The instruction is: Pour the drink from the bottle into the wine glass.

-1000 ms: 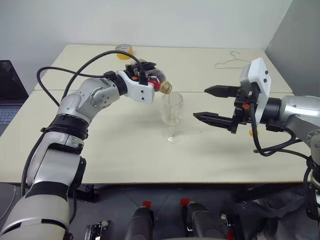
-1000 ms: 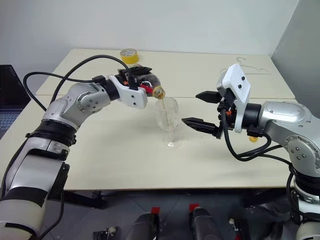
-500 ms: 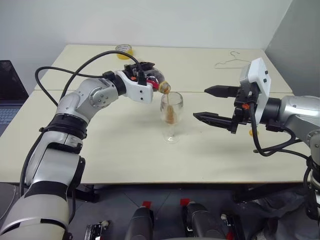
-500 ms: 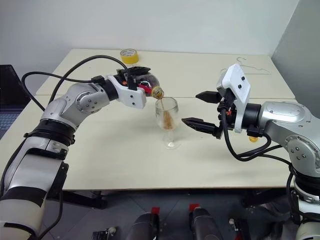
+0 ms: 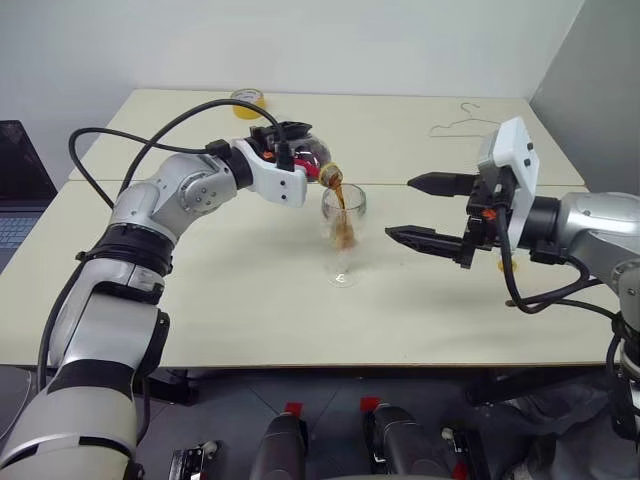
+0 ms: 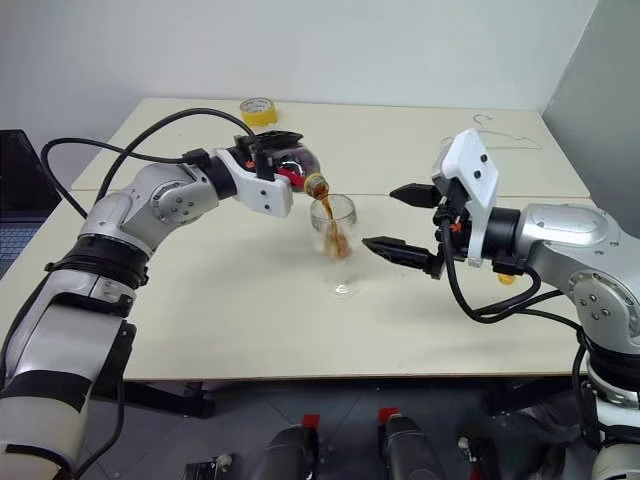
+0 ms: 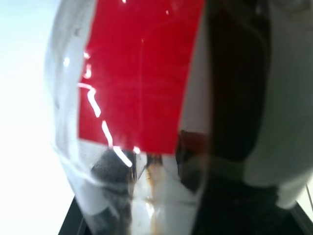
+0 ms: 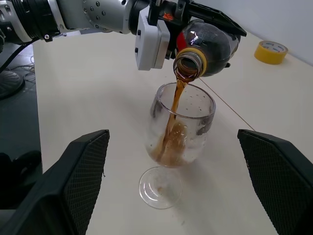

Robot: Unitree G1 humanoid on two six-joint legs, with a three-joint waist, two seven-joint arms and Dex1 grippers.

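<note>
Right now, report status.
Left gripper shut on bottle, pouring drink into glass. Right gripper open beside glass. Nothing in the way.

Both arms are silver-grey metal segments joined by black bands at the joints, with loose black cables looping outside them. The left gripper (image 5: 300, 150) sits on a white wrist block showing small red-orange parts. The right gripper (image 5: 425, 208) has long tapering black fingers (image 8: 80, 178) with a fine mesh texture, behind a white angular housing with orange accents.
</note>
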